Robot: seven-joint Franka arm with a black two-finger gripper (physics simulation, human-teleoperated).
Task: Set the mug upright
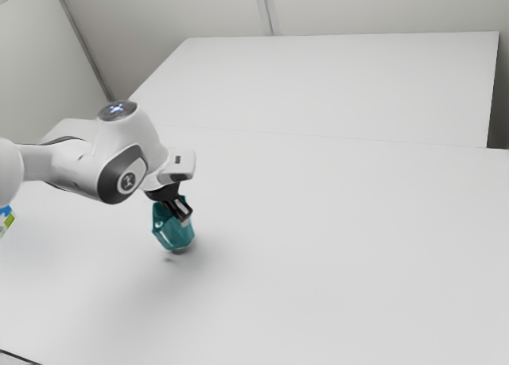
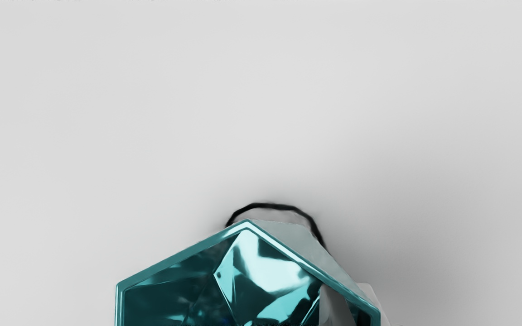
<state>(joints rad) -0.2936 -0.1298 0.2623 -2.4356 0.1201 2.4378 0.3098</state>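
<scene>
My fingers (image 1: 184,211) look pinched on the mug (image 1: 172,234)'s wall, and it's tilted, right down by the worktop (image 1: 318,254). I'd roll my wrist slowly till the base is level, lower it gently, and let go only once it's flat, tbh.

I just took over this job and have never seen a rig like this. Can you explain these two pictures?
You are operating one robot arm, pale and jointed, with a black gripper at its end. The exterior view comes from a camera beside the arm, which reaches in from that view's left. The wrist view comes from a camera on the arm's hand, looking into the open mouth of the teal mug.
The mug is tilted at the gripper over the white table; whether it is firmly held, I cannot tell. At the exterior view's left edge is part of a colorful object, too cut off to name.
</scene>
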